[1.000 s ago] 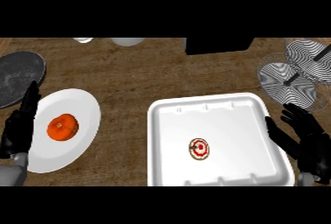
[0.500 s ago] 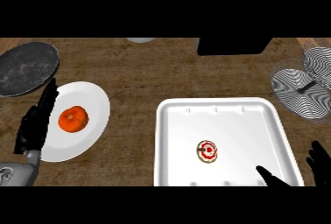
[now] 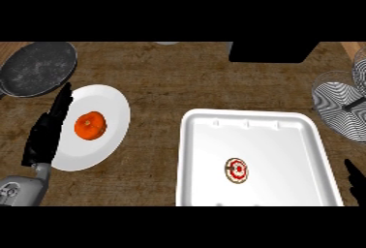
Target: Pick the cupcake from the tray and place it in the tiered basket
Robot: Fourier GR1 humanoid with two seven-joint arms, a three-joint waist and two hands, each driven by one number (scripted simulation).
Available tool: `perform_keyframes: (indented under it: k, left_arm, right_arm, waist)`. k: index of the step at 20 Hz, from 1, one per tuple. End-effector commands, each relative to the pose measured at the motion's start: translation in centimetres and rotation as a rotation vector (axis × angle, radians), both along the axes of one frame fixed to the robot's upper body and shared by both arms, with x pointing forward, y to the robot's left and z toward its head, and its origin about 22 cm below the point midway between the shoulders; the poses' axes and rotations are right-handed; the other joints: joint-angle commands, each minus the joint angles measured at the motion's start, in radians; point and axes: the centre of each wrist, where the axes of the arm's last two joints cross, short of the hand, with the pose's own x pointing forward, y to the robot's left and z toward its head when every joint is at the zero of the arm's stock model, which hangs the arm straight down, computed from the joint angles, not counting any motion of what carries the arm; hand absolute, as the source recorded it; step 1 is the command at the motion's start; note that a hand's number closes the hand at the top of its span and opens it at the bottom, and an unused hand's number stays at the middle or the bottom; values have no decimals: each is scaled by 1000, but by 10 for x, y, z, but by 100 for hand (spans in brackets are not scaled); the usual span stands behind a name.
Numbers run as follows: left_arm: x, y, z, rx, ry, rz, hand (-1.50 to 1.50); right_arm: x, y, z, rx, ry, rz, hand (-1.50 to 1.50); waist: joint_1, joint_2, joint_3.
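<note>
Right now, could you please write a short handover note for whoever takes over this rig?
Left hand: open, fingers straight, resting at the left edge of the white plate that holds an orange fruit.
Right hand: only dark fingertips show at the right edge; state unclear.
Cupcake: on the white tray, untouched.
Tiered basket: at the right edge, beyond the tray.
Done: nothing yet.
Left: grasp the cupcake, lift it, place it in the basket.

Even, fairly soft light falls from above on the brown table [image 3: 186,82], leaving the white tray [image 3: 286,145] and white plate [image 3: 111,104] bright without glare, with only faint shadows at their rims.
</note>
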Motion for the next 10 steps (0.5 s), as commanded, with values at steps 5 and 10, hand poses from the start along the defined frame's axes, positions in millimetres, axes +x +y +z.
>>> perform_keyframes:
  k: [5,10]
  left_arm:
    - [7,-6,9,16,-10,-27,0]
    - [13,-11,7,-2,-16,-7,0]
  right_arm:
    - [39,29,20,25,218,-58,-150]
    - [51,46,8,56,301,-18,-150]
  waist:
    - [24,3,3]
    - [11,2,3]
